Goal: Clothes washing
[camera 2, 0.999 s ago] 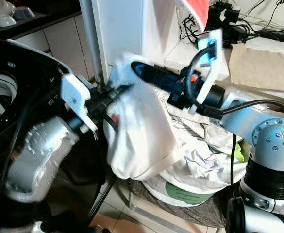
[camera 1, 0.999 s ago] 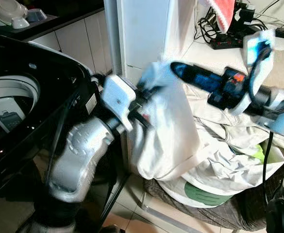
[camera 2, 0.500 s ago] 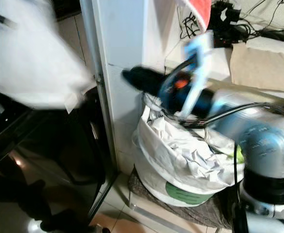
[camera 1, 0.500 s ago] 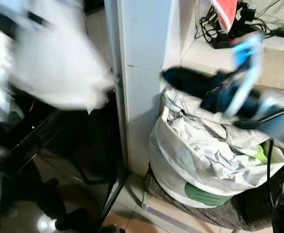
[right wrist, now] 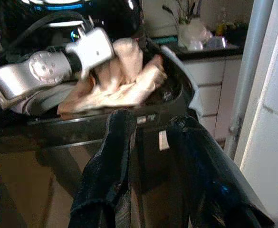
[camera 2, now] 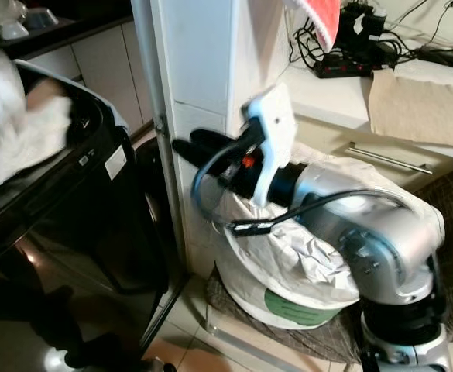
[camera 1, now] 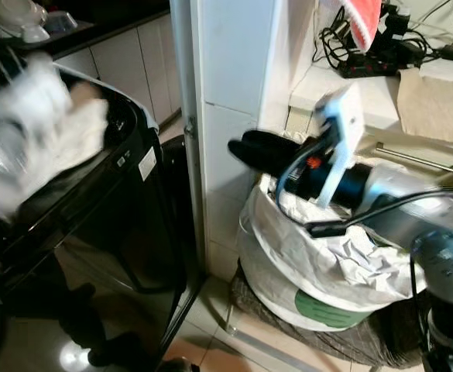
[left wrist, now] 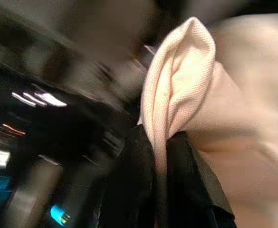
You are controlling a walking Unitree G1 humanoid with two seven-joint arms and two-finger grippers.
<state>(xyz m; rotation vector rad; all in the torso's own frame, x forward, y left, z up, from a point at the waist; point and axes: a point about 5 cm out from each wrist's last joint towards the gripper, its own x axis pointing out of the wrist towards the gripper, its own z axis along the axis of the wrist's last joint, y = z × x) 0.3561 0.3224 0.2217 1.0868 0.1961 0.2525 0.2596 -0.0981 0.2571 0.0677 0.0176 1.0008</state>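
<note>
- Over the washer's open top: white garment (right wrist: 115,83), bunched and blurred, draped across the rim of the black washing machine (camera 1: 125,194); not yet down in the drum.
- Left gripper (left wrist: 160,156) pinches a fold of the garment between both fingers; left arm (right wrist: 43,71) reaches over the machine's top edge.
- Right gripper (right wrist: 150,142) hangs empty, fingers spread apart, beside the white pillar (camera 1: 226,77) and above the laundry bag (camera 1: 327,263), pointing toward the machine.
- Step in hand, as judged: loading. One piece is at the mouth of the washer, carried by the left arm alone.
- Next move would call for lowering the garment past the rim and parting the fingers so that it drops inside, with no cloth left hanging over the edge.
- Containers: laundry bag, white with a green mark, sits on a dark seat just beside the pillar, full of crumpled pale cloth; more pieces remain to move. Drum contents cannot be made out.
</note>
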